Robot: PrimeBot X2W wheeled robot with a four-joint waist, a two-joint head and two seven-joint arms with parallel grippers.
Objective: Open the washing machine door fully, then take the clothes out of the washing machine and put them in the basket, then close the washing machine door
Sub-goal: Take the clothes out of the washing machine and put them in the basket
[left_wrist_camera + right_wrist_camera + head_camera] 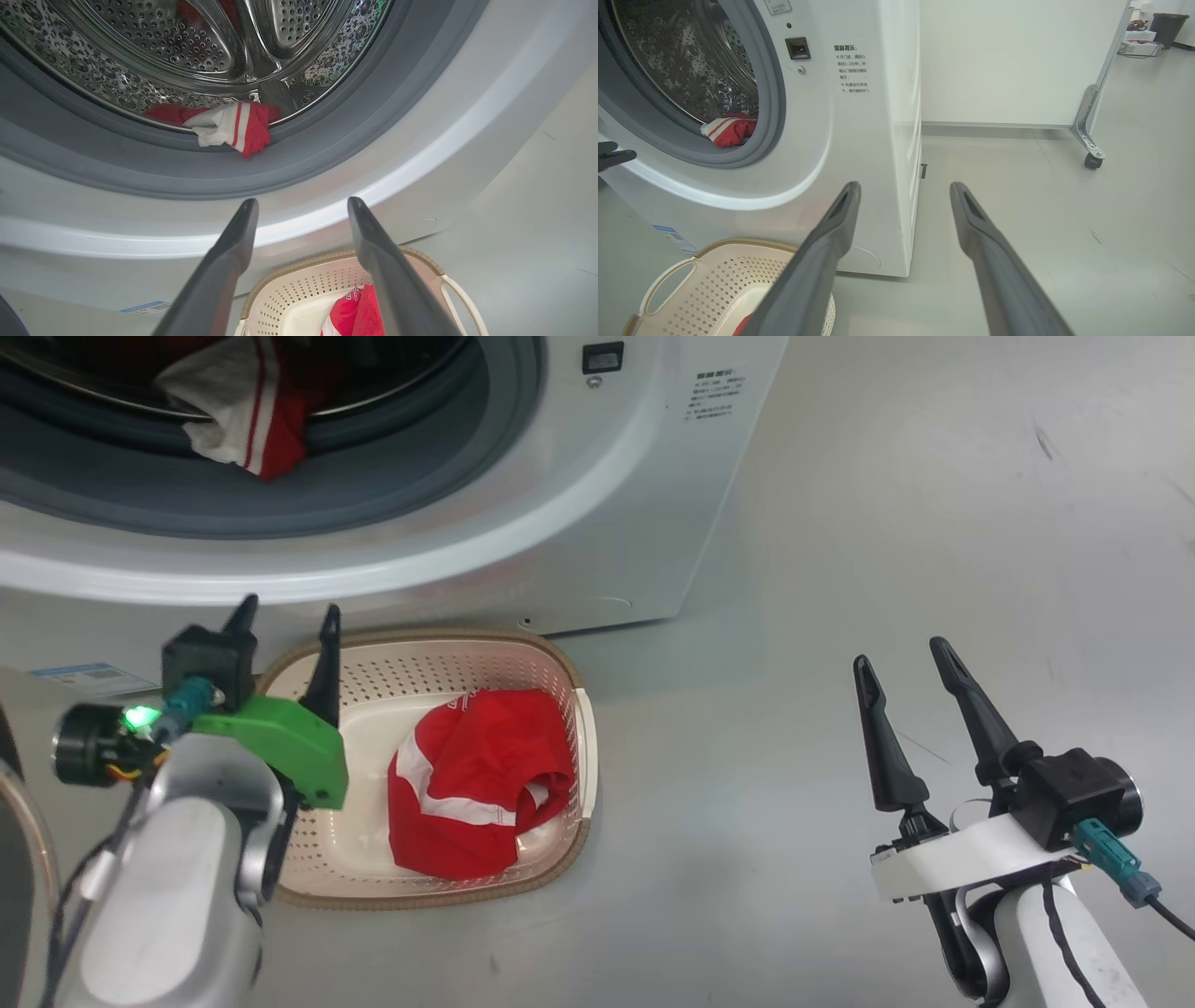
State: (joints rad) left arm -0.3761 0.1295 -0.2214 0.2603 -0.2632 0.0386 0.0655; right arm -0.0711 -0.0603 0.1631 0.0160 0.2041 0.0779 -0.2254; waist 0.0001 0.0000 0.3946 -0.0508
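The washing machine point(653, 476) stands with its drum mouth uncovered; a sliver of what looks like the washing machine door shows at the lower left edge point(21, 859). One piece of the clothes, red and white point(238, 415) point(233, 128) point(728, 130), hangs over the grey gasket at the drum's bottom. Another red garment point(467, 784) point(350, 312) lies in the basket point(565, 667) on the floor before the machine. My left gripper point(289, 609) point(302, 200) is open and empty above the basket's rear left rim, pointing at the drum. My right gripper point(898, 651) point(905, 184) is open and empty over the floor, right of the basket.
A blue label point(89, 677) is stuck low on the machine's front. Bare grey floor point(934, 523) spreads to the right of the machine. A white wheeled partition stands behind, its castor point(1092, 161) on the floor, with a dark bin point(1164, 28) far back.
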